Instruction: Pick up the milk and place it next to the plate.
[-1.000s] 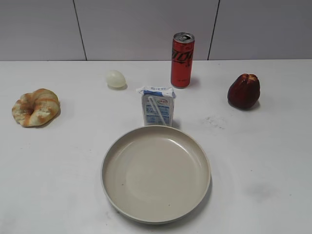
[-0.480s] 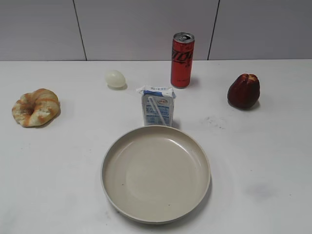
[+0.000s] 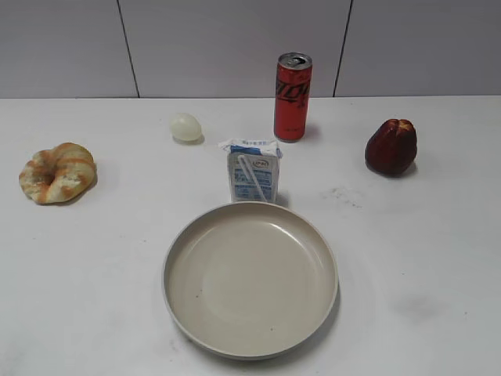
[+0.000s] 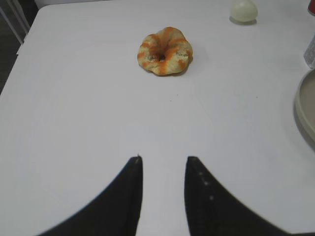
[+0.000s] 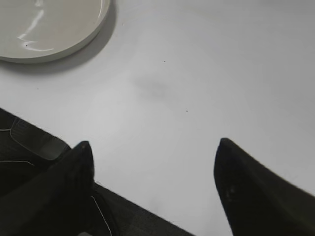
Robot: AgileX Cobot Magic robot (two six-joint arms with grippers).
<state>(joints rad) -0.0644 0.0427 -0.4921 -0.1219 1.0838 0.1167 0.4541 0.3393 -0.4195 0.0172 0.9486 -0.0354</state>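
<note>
The milk (image 3: 254,171), a small white and blue carton with a straw on its front, stands upright just behind the plate (image 3: 178,305), a large round beige dish in the middle front. Neither gripper shows in the exterior view. My left gripper (image 4: 163,160) is open and empty above bare table, with the plate's rim (image 4: 302,105) at the right edge of its view. My right gripper (image 5: 153,146) is wide open and empty over the table's front edge, with the plate (image 5: 74,42) at the upper left of its view.
A tall red can (image 3: 293,97) stands behind the milk. A pale egg (image 3: 186,126) lies to the can's left. A glazed bread ring (image 3: 57,172) lies at the far left, also in the left wrist view (image 4: 165,50). A dark red fruit (image 3: 391,146) sits at the right.
</note>
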